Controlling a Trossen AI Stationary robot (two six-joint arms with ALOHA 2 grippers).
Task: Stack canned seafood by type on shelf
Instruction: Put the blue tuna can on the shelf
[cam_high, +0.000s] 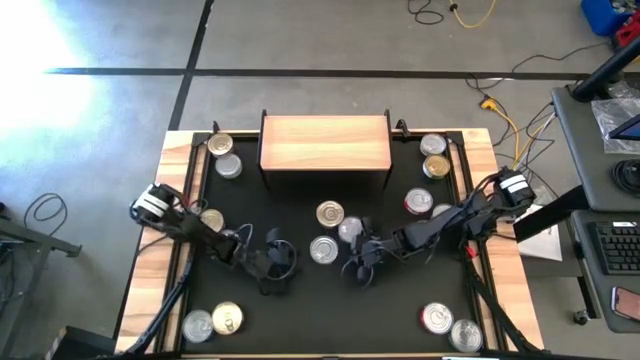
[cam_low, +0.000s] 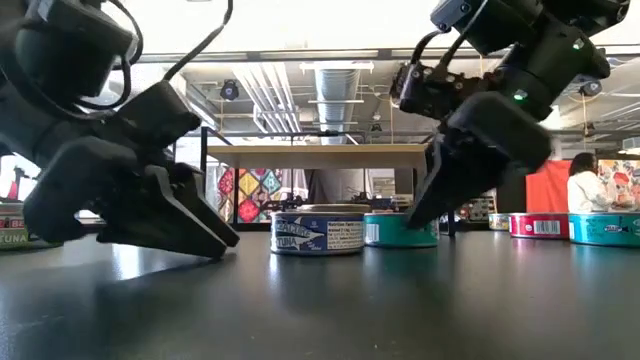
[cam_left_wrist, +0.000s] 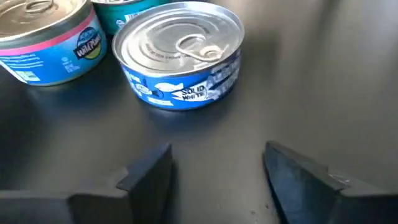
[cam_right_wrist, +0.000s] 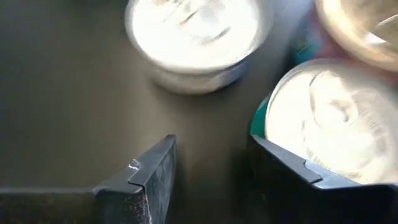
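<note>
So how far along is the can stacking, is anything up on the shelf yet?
Nothing looks done: the shelf top is bare, and every tin in view sits on the black table. In hand: the left gripper, jaws open and empty, faces the blue-label tin; the right gripper, also open, is beside the three middle tins. All the sorting and stacking remains.

Both arms are basically all black, chunky jointed segments with black cables looping off them. Each one has a white block with dark markings near the outer end, left arm (cam_high: 152, 203) and right arm (cam_high: 513, 186). The left gripper (cam_left_wrist: 211, 180) has two flat, wedge-shaped dark fingers with squared-off tips. The right gripper (cam_right_wrist: 208, 171) looks the same, matte dark grey. A small green light glows on one arm's housing in the low view.
</note>
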